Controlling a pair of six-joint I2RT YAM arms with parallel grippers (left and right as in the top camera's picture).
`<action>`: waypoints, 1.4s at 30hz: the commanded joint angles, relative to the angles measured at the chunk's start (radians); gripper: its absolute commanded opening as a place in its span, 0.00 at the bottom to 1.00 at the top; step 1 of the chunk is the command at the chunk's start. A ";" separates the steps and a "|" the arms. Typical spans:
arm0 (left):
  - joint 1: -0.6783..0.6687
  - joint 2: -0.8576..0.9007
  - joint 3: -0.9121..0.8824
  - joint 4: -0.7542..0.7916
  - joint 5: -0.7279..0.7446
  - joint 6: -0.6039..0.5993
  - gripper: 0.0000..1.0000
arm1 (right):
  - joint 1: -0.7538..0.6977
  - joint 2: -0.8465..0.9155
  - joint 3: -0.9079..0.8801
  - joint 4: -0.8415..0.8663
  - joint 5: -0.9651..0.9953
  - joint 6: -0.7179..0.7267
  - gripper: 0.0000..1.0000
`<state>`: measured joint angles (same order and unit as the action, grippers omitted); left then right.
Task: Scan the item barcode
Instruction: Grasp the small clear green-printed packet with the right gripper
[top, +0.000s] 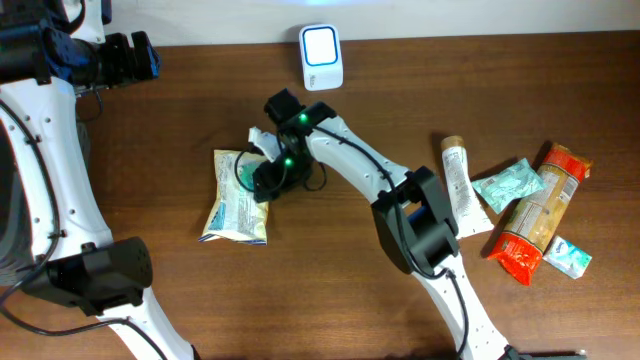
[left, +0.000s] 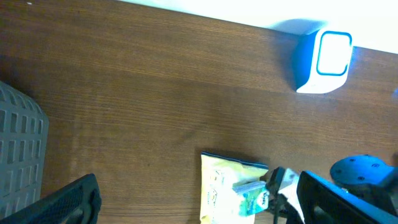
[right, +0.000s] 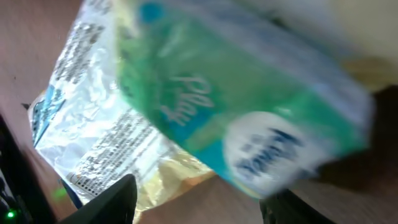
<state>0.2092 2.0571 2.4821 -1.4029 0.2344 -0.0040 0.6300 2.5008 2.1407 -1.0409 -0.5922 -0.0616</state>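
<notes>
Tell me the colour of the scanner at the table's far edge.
The scanner is white and blue; the left wrist view shows it best.

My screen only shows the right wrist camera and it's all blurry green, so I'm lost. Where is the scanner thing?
Observer: The scanner stands at the far edge of the table, beyond your right end effector.
Operator: Is there more stuff to scan?
Observer: Yes. A tube, an orange bag and little green packets lie on the robot's right side.
Operator: What's the other arm doing?
Observer: The left end effector is open and holds nothing, up at the far left of the table.
</notes>
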 joint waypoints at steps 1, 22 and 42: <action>0.003 0.007 0.002 0.002 0.000 0.008 0.99 | -0.002 -0.026 0.117 -0.059 0.134 -0.119 0.67; 0.003 0.007 0.002 0.002 0.001 0.008 0.99 | -0.023 0.133 0.215 -0.023 0.064 -0.367 0.23; 0.003 0.007 0.002 0.002 0.000 0.008 0.99 | -0.151 -0.005 0.075 -0.266 0.027 0.272 0.57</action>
<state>0.2092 2.0571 2.4821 -1.4029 0.2344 -0.0040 0.4629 2.4752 2.2700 -1.3048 -0.6235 0.1501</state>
